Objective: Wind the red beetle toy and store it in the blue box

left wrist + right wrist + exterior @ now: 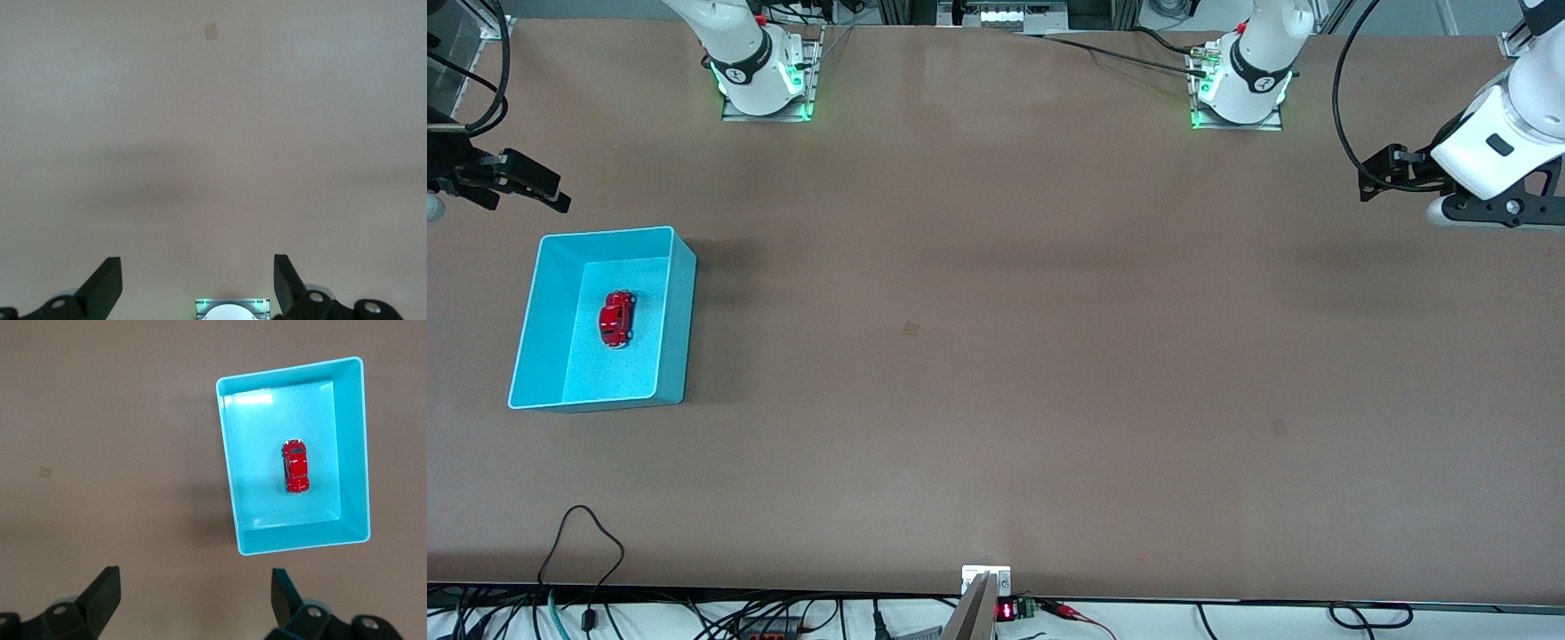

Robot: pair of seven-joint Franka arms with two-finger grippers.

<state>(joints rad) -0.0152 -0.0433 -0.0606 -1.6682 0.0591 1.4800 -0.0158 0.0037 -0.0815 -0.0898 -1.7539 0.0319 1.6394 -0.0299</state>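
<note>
The tiny glossy red beetle toy [616, 319] is seen stored in the light blue plastic box [679, 311], so the left gripper [197, 283] and right gripper [195, 600] are held clear, jaws spread and empty.

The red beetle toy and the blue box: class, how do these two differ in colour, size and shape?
The red beetle toy is glossy red; the blue box is pale turquoise. The toy is tiny, the box many times larger. The toy is a rounded car body; the box is rectangular and open-topped. The toy sits on its wheels on the box's floor. Both are at the right arm's end of the table.
</note>
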